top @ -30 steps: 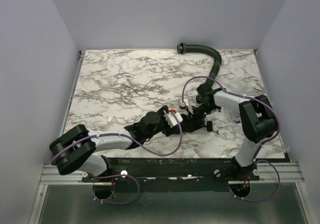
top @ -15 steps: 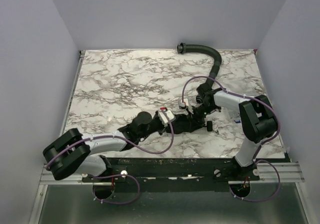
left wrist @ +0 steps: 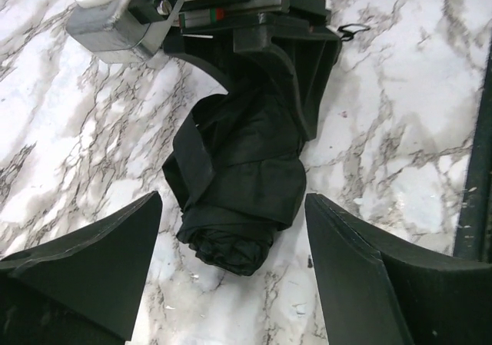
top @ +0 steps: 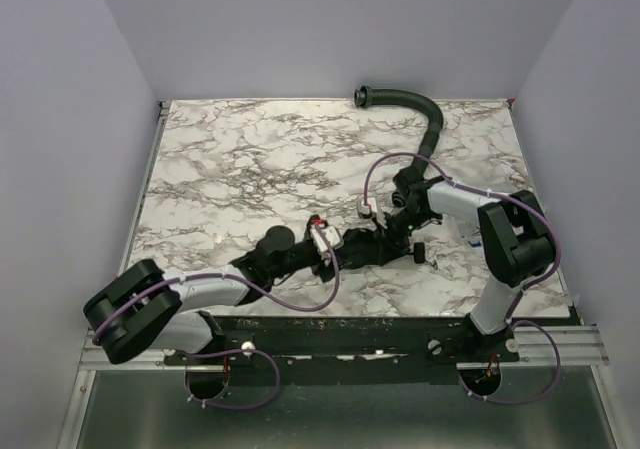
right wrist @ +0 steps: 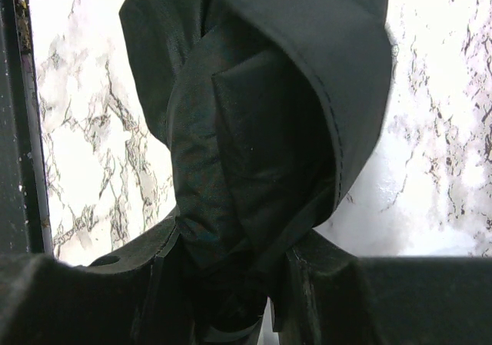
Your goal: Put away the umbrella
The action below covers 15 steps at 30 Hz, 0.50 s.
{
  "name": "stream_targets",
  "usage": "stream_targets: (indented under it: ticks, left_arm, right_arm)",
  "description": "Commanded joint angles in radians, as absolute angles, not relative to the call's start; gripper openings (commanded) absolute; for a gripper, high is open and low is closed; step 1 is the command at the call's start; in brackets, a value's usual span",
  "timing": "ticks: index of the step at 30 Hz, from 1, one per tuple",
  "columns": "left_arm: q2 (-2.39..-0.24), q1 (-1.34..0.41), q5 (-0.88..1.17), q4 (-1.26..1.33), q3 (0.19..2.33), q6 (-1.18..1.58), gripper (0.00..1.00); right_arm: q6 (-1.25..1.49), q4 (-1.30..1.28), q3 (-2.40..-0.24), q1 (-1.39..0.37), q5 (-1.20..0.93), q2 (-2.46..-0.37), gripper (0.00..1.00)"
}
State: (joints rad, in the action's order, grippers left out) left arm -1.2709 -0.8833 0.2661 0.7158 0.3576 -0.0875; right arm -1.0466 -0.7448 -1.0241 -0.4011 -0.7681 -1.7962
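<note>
Marble table (top: pixel 230 169) carries the folded umbrella (left wrist: pixel 234 176) near its front middle, long axis running arm to arm; right gripper (right wrist: pixel 231 280) clamps one end, left gripper (left wrist: pixel 232 207) gapes empty, straddling the free end

I have the umbrella (top: pixel 368 250) lying on the table (top: pixel 230 169) near the front edge, a little right of centre, between the two grippers. The left gripper (top: pixel 343 251) is at the umbrella's left end, one finger on each side of the bundle with a gap on both sides. The right gripper (top: pixel 392 233) is at the opposite end, clamped on the fabric. Well behind them, the hose (top: pixel 425 114) lies at the table's back right and curves forward toward the right arm.
</note>
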Motion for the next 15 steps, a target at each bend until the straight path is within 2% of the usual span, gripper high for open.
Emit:
stream_targets:
  ticks: [1,7,15]
  left_arm:
    - [-1.342,-0.892,0.178,0.72,0.415,-0.181,0.77]
    - [-1.435,-0.897,0.149,0.717,0.487,-0.198,0.7]
    - [-1.429,-0.83,0.169,0.753,0.458,-0.145,0.72]
  right_arm:
    - [-1.045,-0.704,-0.969,-0.431,-0.595,-1.887,0.05]
    - [-1.045,-0.704,-0.968,-0.431,-0.597,-1.887,0.05]
    - [-1.045,-0.7,-0.966,-0.432,-0.595,-1.885,0.05]
